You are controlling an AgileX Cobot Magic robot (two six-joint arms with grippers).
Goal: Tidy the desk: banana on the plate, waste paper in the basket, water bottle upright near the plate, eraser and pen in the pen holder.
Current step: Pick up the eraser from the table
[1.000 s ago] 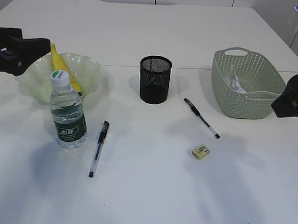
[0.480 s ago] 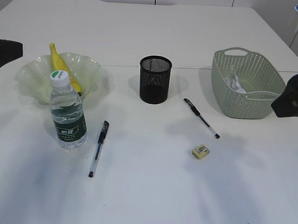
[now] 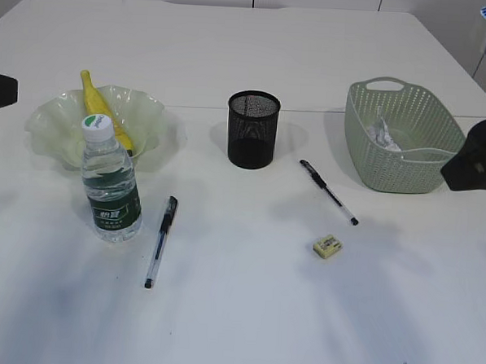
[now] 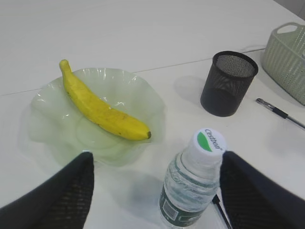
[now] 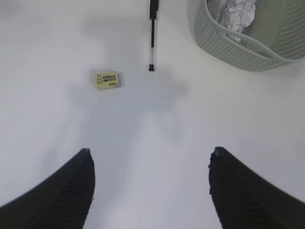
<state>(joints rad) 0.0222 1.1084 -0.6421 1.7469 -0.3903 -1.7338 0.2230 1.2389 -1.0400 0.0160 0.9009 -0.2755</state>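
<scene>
While both my grippers, left gripper [image 4: 155, 191] and right gripper [image 5: 150, 191], hang spread and empty, mesh pen holder [image 3: 252, 129] stands mid-desk: eraser [image 3: 327, 247] front-right, pens [image 3: 329, 192] [image 3: 160, 240] either side, all outside it.

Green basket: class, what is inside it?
Crumpled waste paper lies inside the basket. Its near wall hides the lowest part of the floor, so anything flat there cannot be seen.

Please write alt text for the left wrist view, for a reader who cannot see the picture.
A yellow banana lies in a pale green glass plate on a white table. In front, an upright water bottle with a white cap stands between the two open black fingers of the left gripper. A black mesh pen holder stands at the right.
</scene>
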